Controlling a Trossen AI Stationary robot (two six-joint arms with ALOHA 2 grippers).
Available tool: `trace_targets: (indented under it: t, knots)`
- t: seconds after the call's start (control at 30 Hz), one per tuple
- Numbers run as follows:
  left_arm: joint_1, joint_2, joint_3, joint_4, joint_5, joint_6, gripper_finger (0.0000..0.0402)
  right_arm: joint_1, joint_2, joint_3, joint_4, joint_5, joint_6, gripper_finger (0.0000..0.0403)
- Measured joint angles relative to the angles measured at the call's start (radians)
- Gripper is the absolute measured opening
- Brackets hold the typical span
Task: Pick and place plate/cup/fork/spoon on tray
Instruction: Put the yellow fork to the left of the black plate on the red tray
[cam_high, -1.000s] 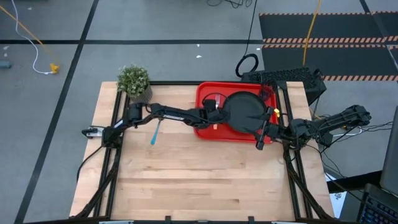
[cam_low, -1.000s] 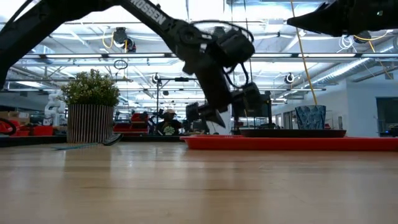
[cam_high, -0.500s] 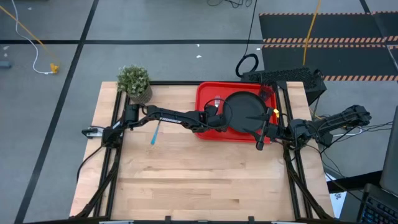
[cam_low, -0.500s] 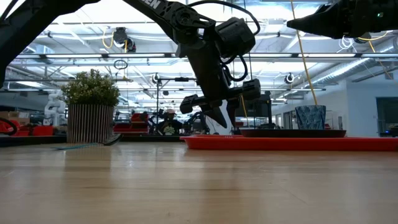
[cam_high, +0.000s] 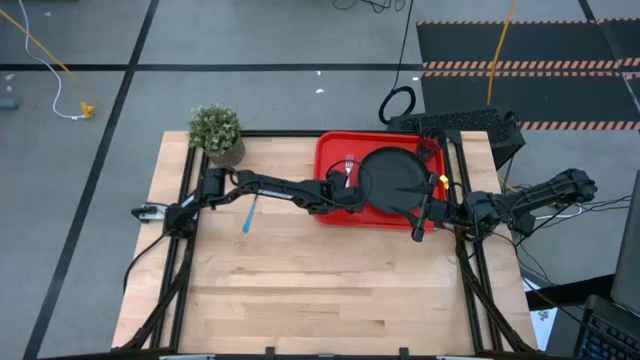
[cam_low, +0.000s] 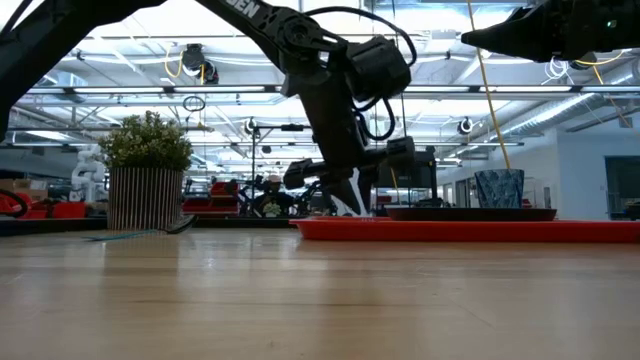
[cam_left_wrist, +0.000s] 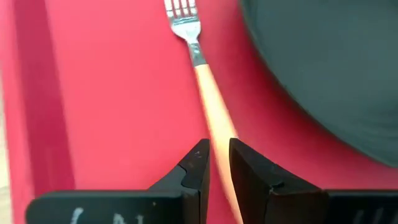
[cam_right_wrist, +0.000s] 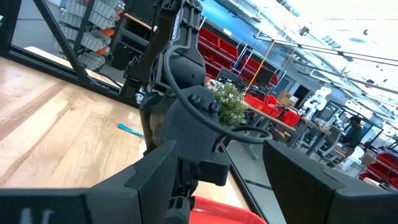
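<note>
The red tray lies at the table's far right. The black plate lies flat on it, and the dark cup stands in its far right corner. The fork lies on the tray floor left of the plate, tines toward the far edge. My left gripper is low over the tray, shut on the fork's orange handle. The blue-handled spoon lies on the bare wood left of the tray. My right gripper is open and empty, above the tray's near right corner. My left gripper has the fork's orange handle between its two fingers, toward the handle's free end. The fingers slant down from the table's near left side and lie along the handle. The fork's tines lie on the tray floor beside the plate's rim.
A potted green plant stands at the table's far left corner. A dark keyboard-like object sits beyond the tray's far right corner. The wide wooden tabletop spreads toward the near edge.
My left gripper has shifted a little toward the table's near edge over the tray, risen slightly and come down again close to the tray floor. The fork now lies flat beside the plate.
</note>
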Motion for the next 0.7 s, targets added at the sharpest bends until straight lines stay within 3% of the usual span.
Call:
trace_targets:
  t: [0.7]
  knots:
    - [-0.022,0.030,0.001,-0.025,0.036,-0.016,0.0060,0.000,0.000,0.000,0.000,0.000,0.000,0.0231]
